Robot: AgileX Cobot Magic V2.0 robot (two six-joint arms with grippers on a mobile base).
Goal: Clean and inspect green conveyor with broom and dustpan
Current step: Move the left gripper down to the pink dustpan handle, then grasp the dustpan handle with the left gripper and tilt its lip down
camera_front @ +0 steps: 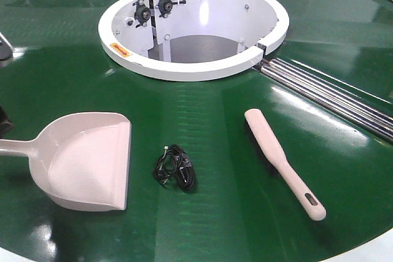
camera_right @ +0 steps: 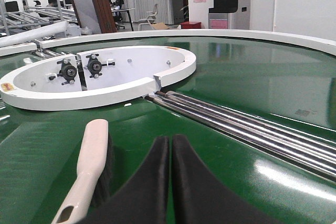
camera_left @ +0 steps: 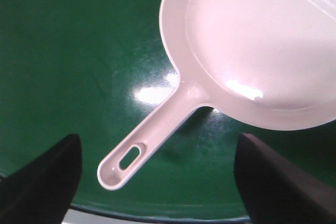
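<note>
Dustpan [camera_front: 86, 157] lies on the green conveyor [camera_front: 209, 115] at seven o'clock from the white hub [camera_front: 184, 69], its lip toward three o'clock. The left gripper [camera_left: 158, 145] has its fingers [camera_left: 47, 177] spread wide, and the dustpan handle lies well below them, touching neither. The broom [camera_front: 279, 157] lies at five o'clock. The right gripper [camera_right: 170, 148], jaws pressed together and empty, is held up away from it. A black cable coil [camera_front: 176, 169] rests between the two tools.
</note>
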